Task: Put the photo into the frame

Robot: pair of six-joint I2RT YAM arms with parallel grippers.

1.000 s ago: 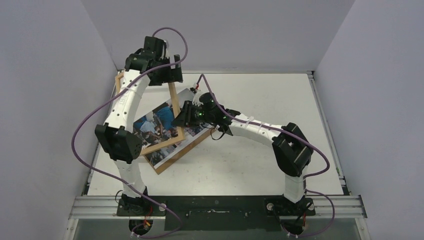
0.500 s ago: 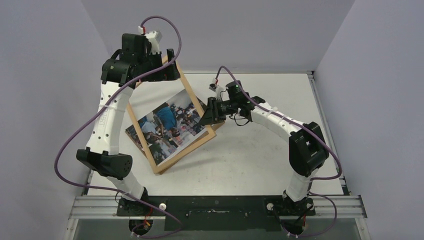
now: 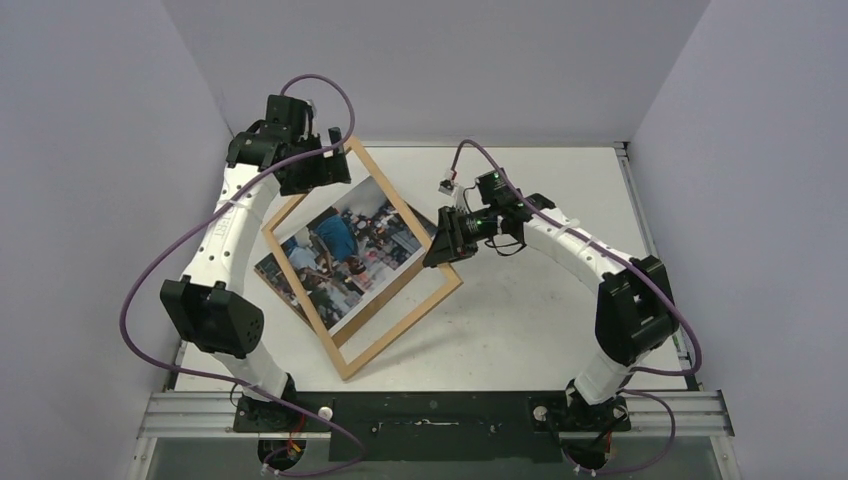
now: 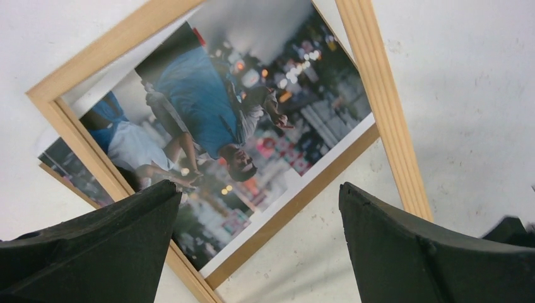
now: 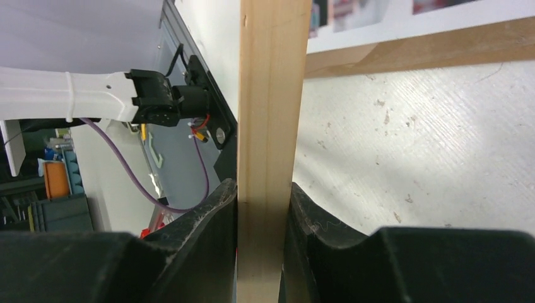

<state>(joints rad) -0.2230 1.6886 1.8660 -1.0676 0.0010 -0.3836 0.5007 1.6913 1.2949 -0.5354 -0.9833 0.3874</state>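
The photo (image 3: pixel 350 250), a street scene with a person in a blue shirt, lies on a brown backing board (image 4: pixel 303 196) on the table. The light-wood frame (image 3: pixel 405 330) hangs tilted over it, so the photo shows through its opening and sticks out past its left bar. My right gripper (image 3: pixel 438 250) is shut on the frame's right bar (image 5: pixel 271 95), fingers pressed to both sides (image 5: pixel 264 189). My left gripper (image 3: pixel 325 170) is open and empty (image 4: pixel 257 189), above the frame's far corner, with photo (image 4: pixel 240 126) and frame bar (image 4: pixel 385 113) below.
White table (image 3: pixel 540 320) with grey walls on three sides. The metal rail with the arm bases (image 3: pixel 430 410) runs along the near edge. Purple cables loop off both arms. The board's edge and the photo's white border show in the right wrist view (image 5: pixel 429 47).
The frame has swung right and toward the near edge. My right gripper has kept hold of its right bar. My left gripper has stayed open and shifted a little sideways.
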